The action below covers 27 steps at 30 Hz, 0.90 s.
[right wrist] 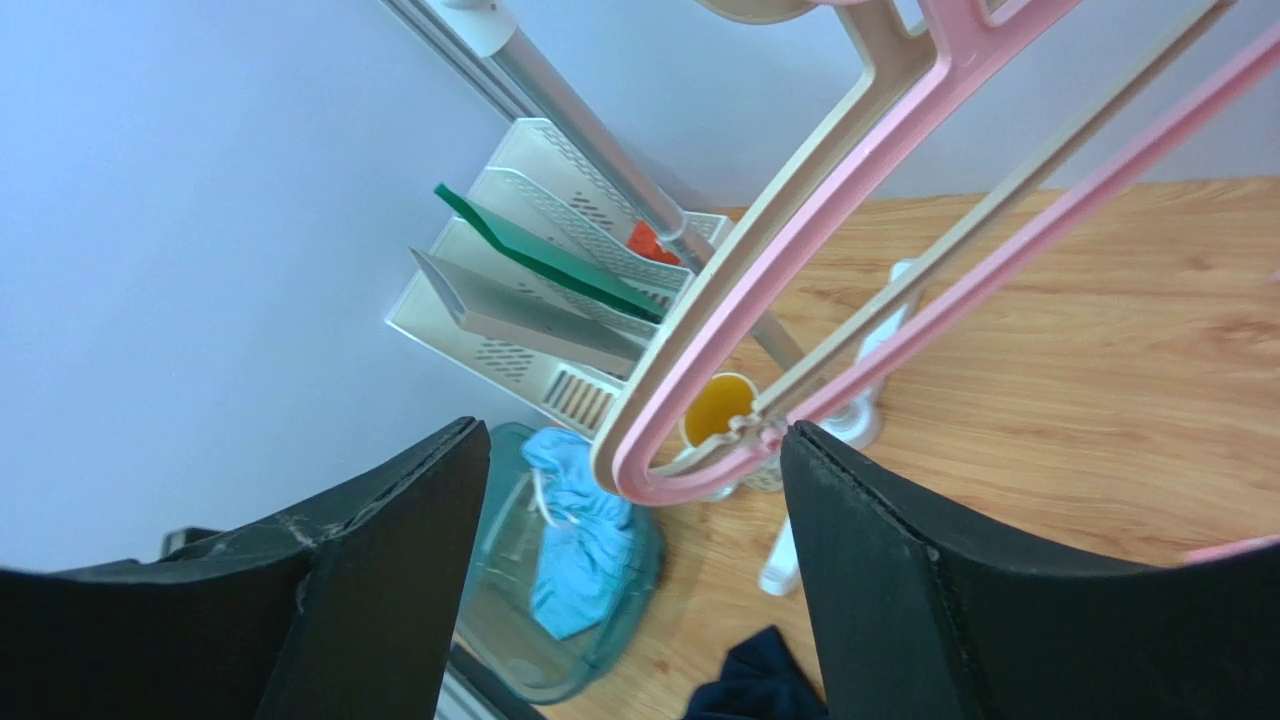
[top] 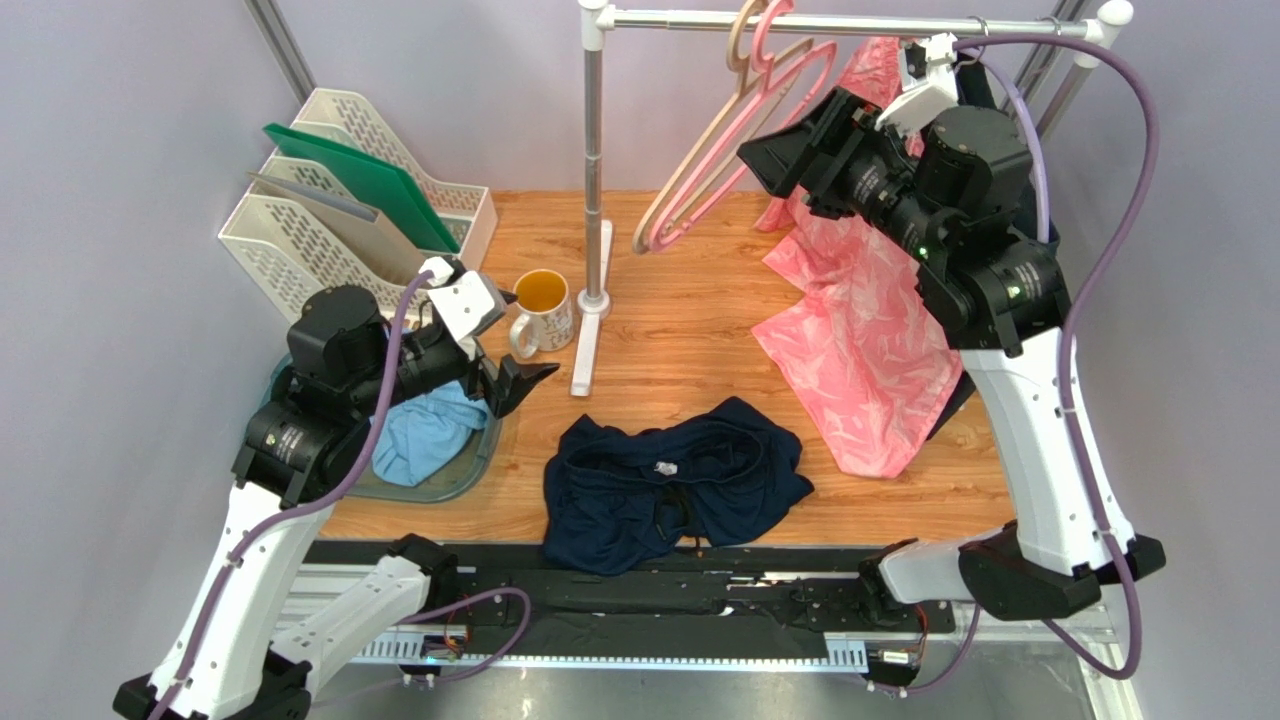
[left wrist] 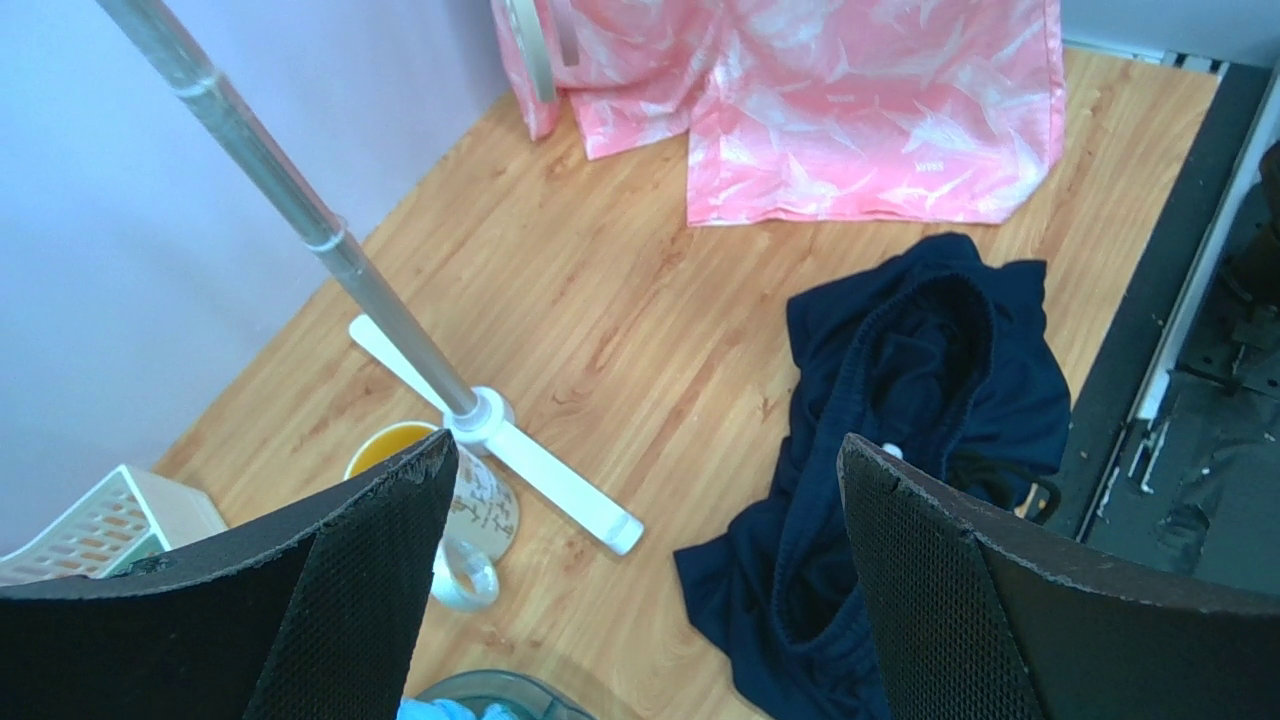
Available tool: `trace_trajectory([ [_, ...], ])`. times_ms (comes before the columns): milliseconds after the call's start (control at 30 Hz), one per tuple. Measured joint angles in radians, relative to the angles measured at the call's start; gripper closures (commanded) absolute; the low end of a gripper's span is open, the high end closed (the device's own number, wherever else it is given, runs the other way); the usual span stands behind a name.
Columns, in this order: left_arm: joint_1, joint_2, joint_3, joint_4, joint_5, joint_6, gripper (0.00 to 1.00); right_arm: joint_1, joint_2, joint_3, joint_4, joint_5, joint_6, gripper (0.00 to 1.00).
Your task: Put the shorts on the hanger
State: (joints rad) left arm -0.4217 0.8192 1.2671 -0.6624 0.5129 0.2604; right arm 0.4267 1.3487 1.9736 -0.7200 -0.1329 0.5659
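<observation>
The navy shorts (top: 673,480) lie crumpled on the wooden table near its front edge; they also show in the left wrist view (left wrist: 917,435) and a corner shows in the right wrist view (right wrist: 759,683). The pink hanger (top: 736,138) hangs tilted from the rail, pressed against a beige hanger; it also shows in the right wrist view (right wrist: 842,248). My right gripper (top: 774,158) is open, raised beside the hangers, whose lower corner lies beyond its fingertips (right wrist: 631,450). My left gripper (top: 519,378) is open and empty, left of the shorts (left wrist: 646,495).
Pink patterned shorts (top: 864,323) hang from the rail onto the table at the right. The rail stand (top: 595,180) has a white foot beside a yellow-filled mug (top: 541,308). A light blue garment (top: 428,428) lies in a teal bowl. A white file rack (top: 353,203) stands at the back left.
</observation>
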Motion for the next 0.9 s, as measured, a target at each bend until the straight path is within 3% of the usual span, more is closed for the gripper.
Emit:
trace_trajectory([
  [233, 0.012, -0.023, 0.000, 0.014, 0.003, -0.016, 0.01, -0.027, 0.032, -0.098, 0.134, -0.063, 0.160, 0.35],
  [733, 0.016, -0.039, -0.025, 0.018, 0.005, -0.017, 0.01, -0.040, 0.182, -0.108, 0.251, -0.094, 0.269, 0.37],
  [900, 0.018, -0.048, -0.031, 0.017, 0.005, -0.016, 0.01, -0.045, 0.194, -0.117, 0.254, -0.093, 0.283, 0.44],
])
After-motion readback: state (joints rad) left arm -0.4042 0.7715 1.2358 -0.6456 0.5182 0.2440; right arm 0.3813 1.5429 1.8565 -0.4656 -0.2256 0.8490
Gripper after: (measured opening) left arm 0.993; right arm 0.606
